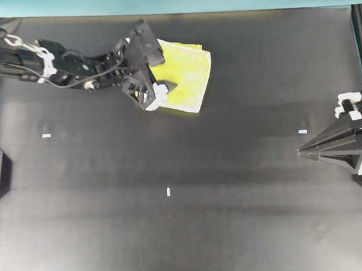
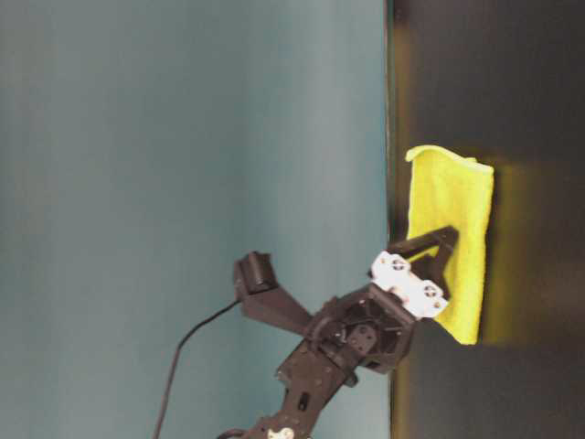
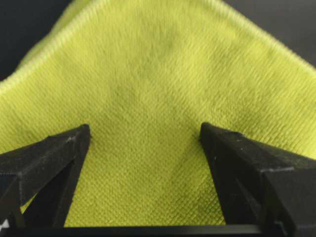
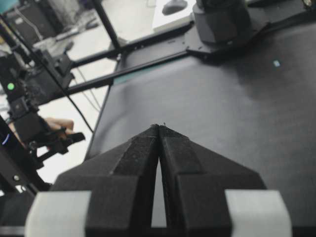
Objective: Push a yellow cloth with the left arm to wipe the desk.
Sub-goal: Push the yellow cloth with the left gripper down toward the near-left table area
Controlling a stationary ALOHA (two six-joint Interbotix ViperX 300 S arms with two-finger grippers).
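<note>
The yellow cloth (image 1: pixel 190 75) lies flat on the black desk (image 1: pixel 173 232) at the back, a little left of the middle. It also shows in the table-level view (image 2: pixel 448 201) and fills the left wrist view (image 3: pixel 158 74). The left arm reaches in from the left. Its gripper (image 1: pixel 163 82) is open, jaws wide apart, both fingertips (image 3: pixel 84 131) resting on the cloth's near-left part, nothing between them (image 3: pixel 145 129). The right gripper (image 1: pixel 300 151) is shut and empty at the right edge, far from the cloth, its tips together above bare desk (image 4: pixel 159 126).
Small white marks lie on the desk at the left (image 1: pixel 46 135), the front middle (image 1: pixel 168 192) and the right (image 1: pixel 302 131). A teal wall (image 1: pixel 163 1) runs along the desk's back edge close behind the cloth. A black frame post (image 1: pixel 360 43) stands at the right.
</note>
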